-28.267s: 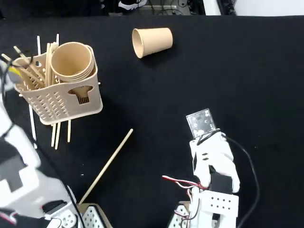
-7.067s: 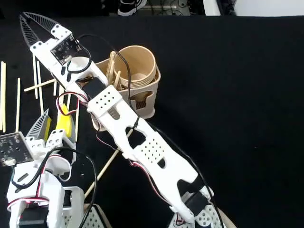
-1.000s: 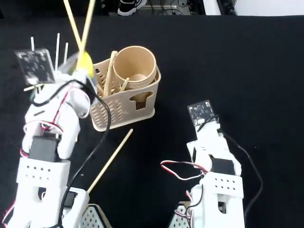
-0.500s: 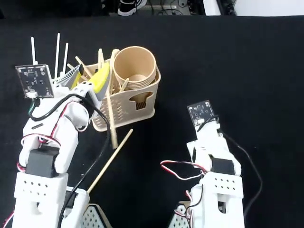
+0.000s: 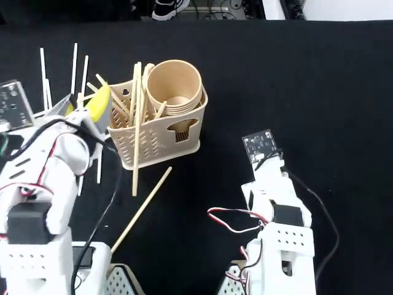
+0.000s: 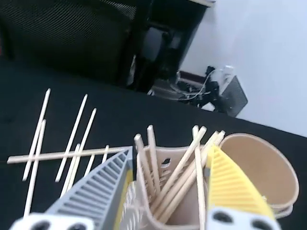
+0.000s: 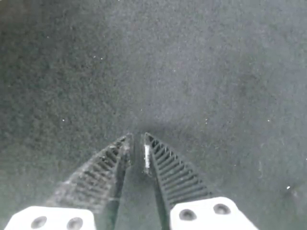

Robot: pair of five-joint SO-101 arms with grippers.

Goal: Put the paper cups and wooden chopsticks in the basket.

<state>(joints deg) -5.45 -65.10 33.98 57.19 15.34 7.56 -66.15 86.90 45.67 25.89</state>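
The beige basket (image 5: 161, 138) stands left of the table's middle and holds stacked paper cups (image 5: 175, 86) and several wooden chopsticks (image 5: 126, 107). One long chopstick (image 5: 135, 166) leans over the basket's near wall, its lower end down on the table. Another chopstick (image 5: 142, 208) lies slanted on the cloth in front. My left gripper (image 5: 86, 101) is open just left of the basket. In its wrist view the left gripper (image 6: 170, 151) has grey and yellow fingers (image 6: 230, 187) either side of the basket (image 6: 163, 165), beside the cups (image 6: 259, 167). My right gripper (image 7: 136, 139) is shut and empty, low over bare cloth.
Several loose chopsticks (image 5: 75, 61) lie on the black cloth behind and left of the basket, and as loose chopsticks (image 6: 72, 139) in the left wrist view. The right arm (image 5: 276, 209) stands at the front right. Chairs and cables sit beyond the table's far edge.
The left gripper brought raised chopsticks down to the basket, let them go and drew back to the left. One stick now leans over the basket's near wall. The right arm has not moved.
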